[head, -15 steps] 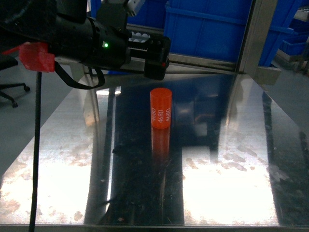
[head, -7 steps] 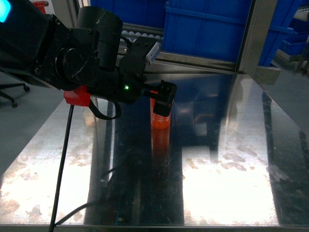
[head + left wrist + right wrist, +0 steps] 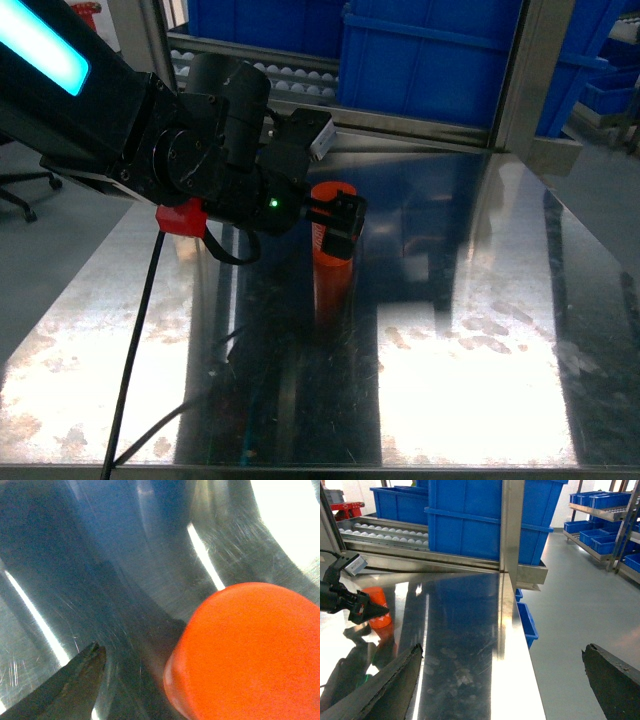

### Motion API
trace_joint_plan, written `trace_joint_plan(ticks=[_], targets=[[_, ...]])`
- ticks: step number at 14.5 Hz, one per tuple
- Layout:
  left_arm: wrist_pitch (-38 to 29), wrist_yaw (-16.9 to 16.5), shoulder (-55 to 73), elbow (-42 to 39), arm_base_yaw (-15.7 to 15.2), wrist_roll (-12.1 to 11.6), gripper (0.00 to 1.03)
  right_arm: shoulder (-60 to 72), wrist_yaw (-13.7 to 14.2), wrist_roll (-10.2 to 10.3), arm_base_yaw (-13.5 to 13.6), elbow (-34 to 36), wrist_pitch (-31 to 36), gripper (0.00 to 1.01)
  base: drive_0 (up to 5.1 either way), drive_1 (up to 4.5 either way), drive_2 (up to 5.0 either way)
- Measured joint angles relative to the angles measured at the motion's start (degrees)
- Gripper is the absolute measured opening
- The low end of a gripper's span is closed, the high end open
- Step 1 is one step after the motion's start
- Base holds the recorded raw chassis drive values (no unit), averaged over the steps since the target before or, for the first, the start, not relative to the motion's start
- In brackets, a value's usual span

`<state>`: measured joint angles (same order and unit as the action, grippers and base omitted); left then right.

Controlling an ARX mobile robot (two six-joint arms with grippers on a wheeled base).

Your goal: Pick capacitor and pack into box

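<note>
The capacitor point(image 3: 332, 189) is an orange cylinder with white print, standing upright on the shiny steel table point(image 3: 450, 380). My left gripper point(image 3: 335, 225) has come down over it and is open. One black fingertip point(image 3: 340, 232) hangs in front of the capacitor; the other is hidden behind it. In the left wrist view the capacitor's top point(image 3: 250, 650) fills the lower right, a clear gap away from the one fingertip point(image 3: 85, 670) that shows. My right gripper point(image 3: 501, 650) is open and holds nothing, over the table's right edge, far from the capacitor point(image 3: 380, 600). The box is out of view.
Big blue bins point(image 3: 430, 60) stand behind a roller conveyor point(image 3: 260, 75) at the back. A steel upright post point(image 3: 520, 75) rises at the back right. A black cable point(image 3: 140, 340) hangs from the left arm across the table's left side. An office chair point(image 3: 20, 180) is off to the left.
The left arm has come down from above the capacitor. Its fingers now stand around the capacitor. The capacitor has not moved.
</note>
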<state>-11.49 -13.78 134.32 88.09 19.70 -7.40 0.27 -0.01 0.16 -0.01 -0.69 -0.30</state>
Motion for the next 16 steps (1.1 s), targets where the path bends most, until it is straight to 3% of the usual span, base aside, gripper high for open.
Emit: trace_joint_plan(ticks=[4,7,10,11,13,16], targets=[[0.9,0.0,-0.1,0.3,0.2,0.1,0.48,0.0,0.0,0.0,0.0,0.0,0.0,0.98,0.0,0.0,0.0],[-2.1,2.7,-5.9,-4.0,-1.0,2.6,0.46,0.0,0.0,0.0,0.0,0.0,0.0,0.98,0.0,0.0,0.0],[-10.5,7.5,-21.9,-14.0,-5.0,5.4,0.45,0.0,0.0,0.0,0.0,0.0,0.0,0.98,0.0,0.0,0.0],[-15.9,11.1,-29.1,-20.4,-6.8,4.9,0.45,0.0,0.0,0.0,0.0,0.0,0.0,0.98,0.0,0.0,0.0],[-22.1,13.9,-39.5,-32.3,-8.5,3.9,0.45,0.0,0.0,0.0,0.0,0.0,0.0,0.98,0.0,0.0,0.0],[-22.3,17.2,-56.3,-46.9,-10.9,5.2,0.45,0.0,0.0,0.0,0.0,0.0,0.0,0.98,0.0,0.0,0.0]])
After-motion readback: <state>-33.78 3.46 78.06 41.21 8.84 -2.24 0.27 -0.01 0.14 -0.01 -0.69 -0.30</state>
